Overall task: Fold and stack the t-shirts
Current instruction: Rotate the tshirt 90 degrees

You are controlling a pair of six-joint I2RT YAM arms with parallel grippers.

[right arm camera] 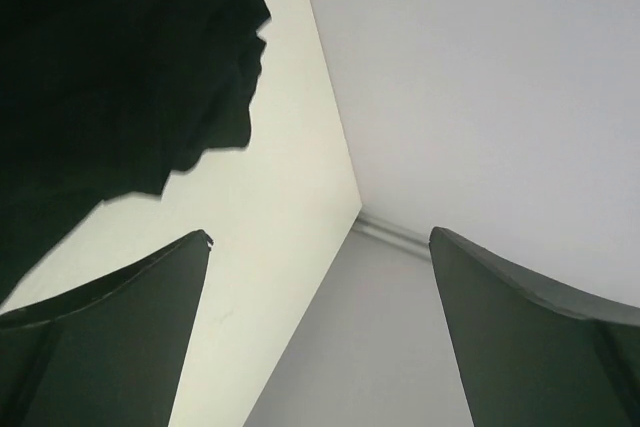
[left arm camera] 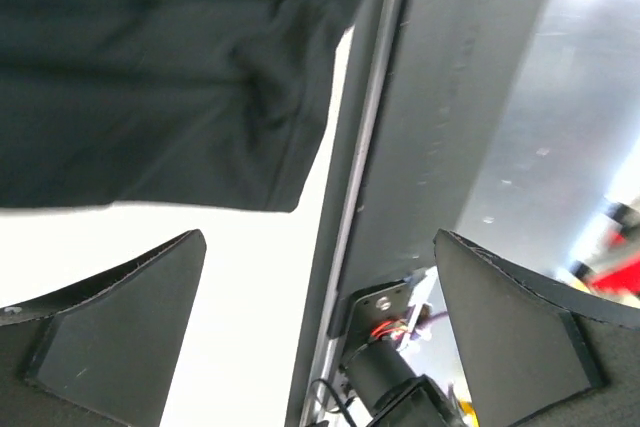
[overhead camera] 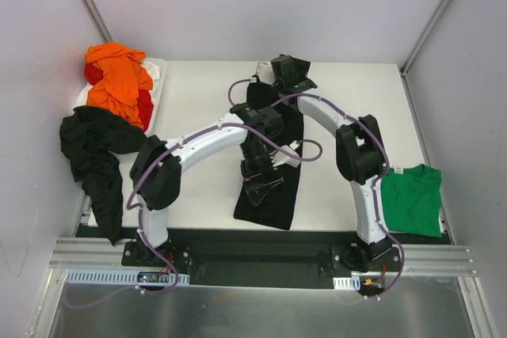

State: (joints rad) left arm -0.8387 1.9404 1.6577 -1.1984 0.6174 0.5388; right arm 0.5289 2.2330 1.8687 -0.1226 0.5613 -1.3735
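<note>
Far left: orange and red t-shirts (overhead camera: 119, 85) heaped, unfolded. A spare black t-shirt (overhead camera: 95, 152) droops over the tabletop (overhead camera: 198, 100) edge. Centre: black strip t-shirt (overhead camera: 269, 199) lies flat, long axis far-to-near, probably ready for an end-to-end fold. Left jaws apart over its near end, right jaws apart at its far end — both empty. Right: green t-shirt (overhead camera: 412, 199) folded, likely the stack base.

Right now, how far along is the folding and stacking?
Done: green t-shirt looks folded, near right. In hand: middle black t-shirt, a long strip, left hand and right hand open over it. Left: orange t-shirt, red t-shirt, draped black t-shirt heaped far left; nothing stacked.
</note>
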